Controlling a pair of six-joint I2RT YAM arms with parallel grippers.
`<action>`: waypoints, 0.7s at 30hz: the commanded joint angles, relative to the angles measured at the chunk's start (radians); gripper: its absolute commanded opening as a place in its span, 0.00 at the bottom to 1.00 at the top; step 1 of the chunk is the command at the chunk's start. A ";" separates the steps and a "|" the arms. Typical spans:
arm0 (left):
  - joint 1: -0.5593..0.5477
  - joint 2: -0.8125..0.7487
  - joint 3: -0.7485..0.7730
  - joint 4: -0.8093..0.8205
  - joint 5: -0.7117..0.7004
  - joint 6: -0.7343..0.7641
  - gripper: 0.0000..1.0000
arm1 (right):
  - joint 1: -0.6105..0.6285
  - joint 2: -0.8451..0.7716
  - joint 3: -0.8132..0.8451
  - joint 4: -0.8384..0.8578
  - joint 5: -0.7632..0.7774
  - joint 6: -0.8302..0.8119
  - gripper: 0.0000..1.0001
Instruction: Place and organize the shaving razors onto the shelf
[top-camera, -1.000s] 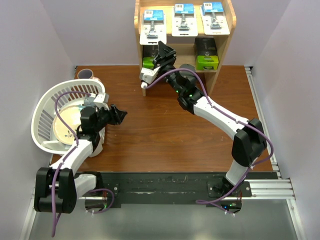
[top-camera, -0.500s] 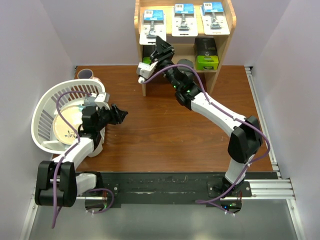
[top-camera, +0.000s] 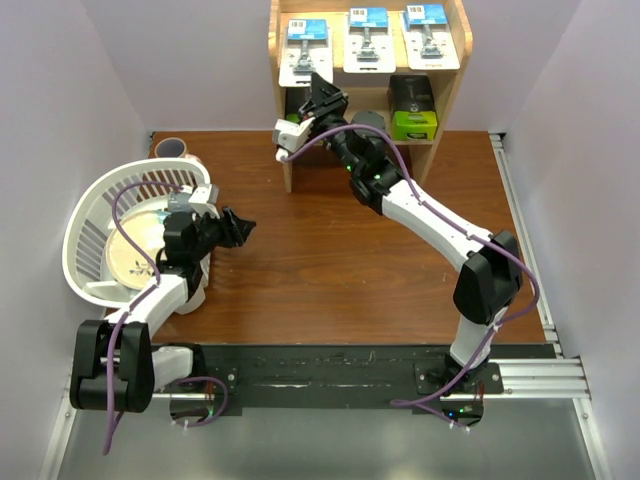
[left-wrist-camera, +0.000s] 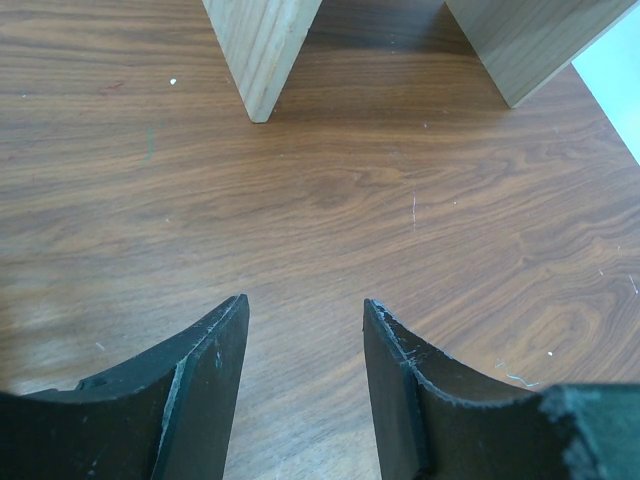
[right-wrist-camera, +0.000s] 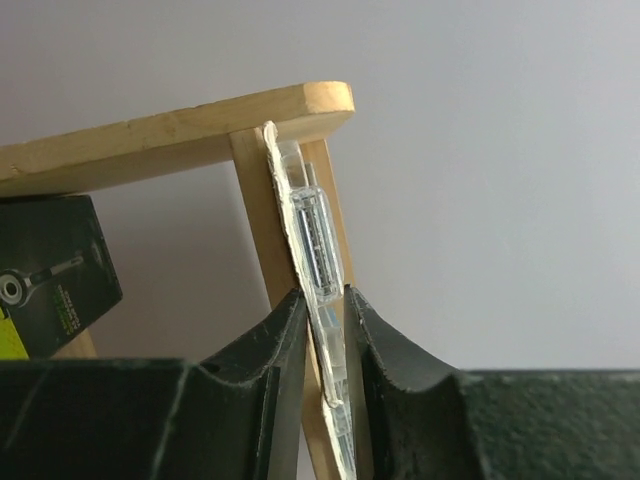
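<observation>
Seemingly R gripper (right-wrist-camera: 322, 300) pinches blister card (right-wrist-camera: 311, 222).

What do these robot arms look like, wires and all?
The left arm and right arm have white shells and black joints. A purple cable loops along each. The left claw and right claw each have two black wedge-shaped fingers.

Wooden shelf (top-camera: 452, 85), both tiers stocked
Three white-blue blister cards (top-camera: 368, 40) lean along top; two black-green boxes (top-camera: 413, 108) stand below.
</observation>
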 joint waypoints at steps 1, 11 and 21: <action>0.010 -0.001 0.036 0.044 -0.004 -0.006 0.54 | -0.005 0.022 0.053 0.000 0.013 -0.031 0.17; 0.010 -0.012 0.037 0.032 -0.005 0.003 0.54 | -0.005 0.032 0.082 -0.025 -0.007 -0.056 0.08; 0.010 -0.019 0.034 0.028 -0.005 0.006 0.54 | -0.014 0.043 0.099 -0.063 -0.048 -0.134 0.03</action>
